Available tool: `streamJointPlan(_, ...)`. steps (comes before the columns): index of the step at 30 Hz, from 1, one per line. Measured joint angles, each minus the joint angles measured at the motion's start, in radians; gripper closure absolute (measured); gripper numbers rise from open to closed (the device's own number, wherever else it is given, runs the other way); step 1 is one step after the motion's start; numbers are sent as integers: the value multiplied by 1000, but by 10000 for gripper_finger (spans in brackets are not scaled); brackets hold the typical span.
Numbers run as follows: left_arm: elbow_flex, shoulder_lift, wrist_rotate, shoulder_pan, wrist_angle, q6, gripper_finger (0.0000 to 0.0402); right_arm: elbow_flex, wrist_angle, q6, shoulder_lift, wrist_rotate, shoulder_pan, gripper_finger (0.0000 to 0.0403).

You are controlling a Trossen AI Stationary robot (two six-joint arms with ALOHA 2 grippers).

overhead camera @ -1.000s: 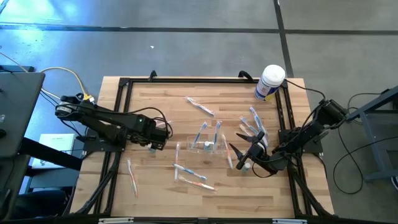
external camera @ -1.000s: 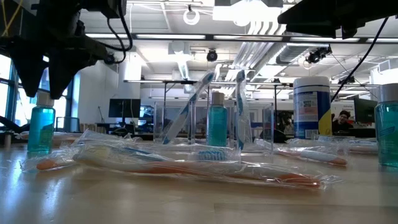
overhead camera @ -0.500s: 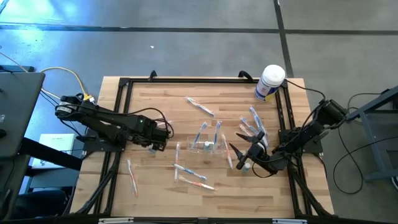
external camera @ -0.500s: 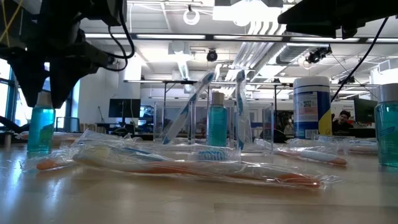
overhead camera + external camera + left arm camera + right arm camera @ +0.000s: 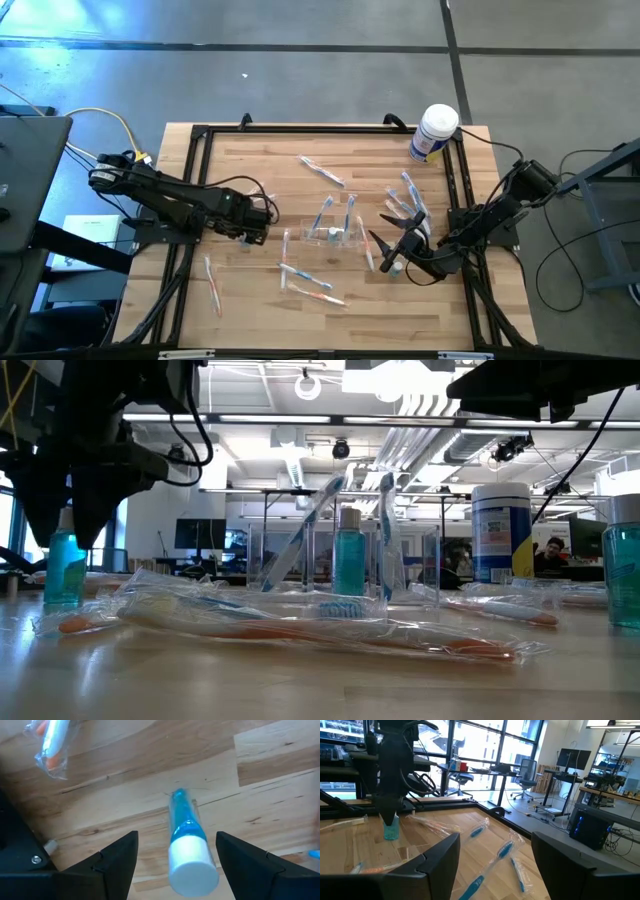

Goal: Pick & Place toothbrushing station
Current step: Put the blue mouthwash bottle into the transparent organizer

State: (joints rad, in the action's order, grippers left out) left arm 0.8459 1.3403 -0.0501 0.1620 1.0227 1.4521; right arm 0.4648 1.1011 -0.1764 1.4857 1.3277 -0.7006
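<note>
Bright ceiling lights (image 5: 400,375) and daylight through the windows (image 5: 470,750) flood the room evenly, leaving only soft shadows on the desk (image 5: 260,170), while wrapped toothbrushes (image 5: 300,625) nearest the low camera blur and glint.

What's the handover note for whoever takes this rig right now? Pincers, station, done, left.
Left pincer: open, poised over a small upright blue bottle with a white cap, fingers either side, not closed on it.
Right pincer: open, high over the table's right side above wrapped toothbrushes, holding nothing.
Toothbrushing station: clear holder standing mid-table, with two toothbrushes and a blue bottle in it; neither pincer touches it.
Done: no grasp made.
Left: probably close on the bottle, lift, and carry it to the station; several wrapped brushes lie loose around the table.
</note>
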Motion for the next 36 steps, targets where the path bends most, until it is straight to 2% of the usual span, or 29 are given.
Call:
streamJointPlan(5, 0, 0, 2, 0, -12, 1, 145, 0, 0, 0, 0, 0, 0, 164)
streamJointPlan(8, 0, 0, 2, 0, -14, 1, 161, 0, 0, 0, 0, 0, 0, 164)
streamJointPlan(18, 0, 0, -5, 0, -15, 8, 275, 0, 0, 0, 0, 0, 0, 164)
streamJointPlan(22, 1, 0, 11, 0, -14, -85, 315, 0, 0, 0, 0, 0, 0, 164)
streamJointPlan(31, 16, -1, 26, 17, -12, -222, 315, 0, 0, 0, 0, 1, 0, 164)
streamJointPlan(36, 74, -26, 48, 61, -12, -214, 315, 0, 0, 0, 0, 1, 0, 164)
